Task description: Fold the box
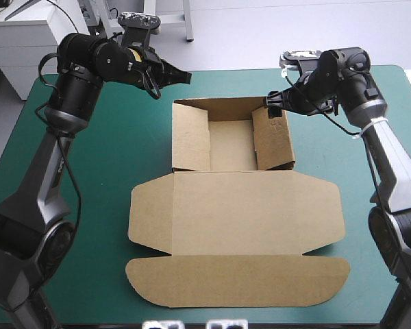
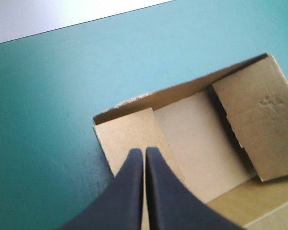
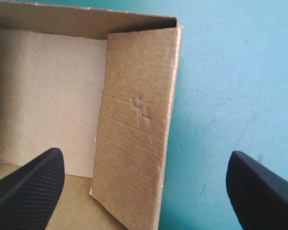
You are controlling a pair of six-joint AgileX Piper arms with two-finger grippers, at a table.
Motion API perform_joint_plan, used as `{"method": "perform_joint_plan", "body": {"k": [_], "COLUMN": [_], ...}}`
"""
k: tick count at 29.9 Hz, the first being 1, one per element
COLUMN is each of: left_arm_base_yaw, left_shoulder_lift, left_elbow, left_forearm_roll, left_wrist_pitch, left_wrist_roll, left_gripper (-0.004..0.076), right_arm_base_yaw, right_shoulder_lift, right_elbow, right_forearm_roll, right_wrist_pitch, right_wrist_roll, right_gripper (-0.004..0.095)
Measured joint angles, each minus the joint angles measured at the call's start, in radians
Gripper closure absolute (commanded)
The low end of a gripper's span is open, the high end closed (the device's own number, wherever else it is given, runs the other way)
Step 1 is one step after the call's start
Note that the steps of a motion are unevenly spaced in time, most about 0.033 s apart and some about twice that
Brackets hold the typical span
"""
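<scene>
though walls stand on the box (image 1: 253, 212), the right wall (image 3: 134, 120) seems to need tucking: right gripper (image 3: 145, 155) hangs over it, wide open, empty; left gripper (image 2: 144, 155) hovers closed, empty.

Plain brown box (image 1: 240, 205), teal-green cover (image 1: 109, 137), black fingers (image 3: 29, 187) seemingly finely ribbed.

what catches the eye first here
The brown box dominates the middle of the teal-green table: an open tray at the far end, its lid flat toward the near edge. The right gripper hovers open at the tray's right wall; the left gripper hangs shut by its far left corner.
</scene>
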Motion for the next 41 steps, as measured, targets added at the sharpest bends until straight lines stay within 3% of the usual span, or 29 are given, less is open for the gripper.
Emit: {"method": "perform_joint_plan", "body": {"k": [12, 23, 27, 33, 36, 41], "left_arm_base_yaw": [-0.062, -0.062, -0.062, -0.062, -0.062, -0.062], "left_shoulder_lift": [-0.424, -0.827, -0.953, -1.164, -1.266, -1.394], "left_elbow": [0.487, 0.990, 1.148, 1.380, 1.475, 1.596], "left_forearm_roll": [0.242, 0.267, 0.264, 0.264, 0.262, 0.260], "left_wrist_pitch": [-0.001, -0.002, -0.010, -0.147, -0.220, -0.276], "left_wrist_roll": [0.031, -0.041, -0.048, -0.050, -0.050, -0.050], "left_gripper": [0.0732, 0.0732, 0.0732, 0.0732, 0.0732, 0.0732], "right_arm_base_yaw": [0.000, 0.000, 0.000, 0.000, 0.000, 0.000], "right_shoulder_lift": [-0.039, -0.033, -0.015, 0.024, 0.046, 0.068], "right_elbow": [0.194, 0.353, 0.356, 0.356, 0.356, 0.356], "right_forearm_roll": [-0.009, 0.056, 0.066, 0.069, 0.069, 0.072], "right_wrist_pitch": [-0.003, -0.161, -0.191, -0.200, -0.198, -0.192], "right_wrist_roll": [-0.033, -0.045, -0.052, -0.052, -0.055, -0.059], "right_gripper": [0.0072, 0.0072, 0.0115, 0.0334, 0.0526, 0.0930]}}
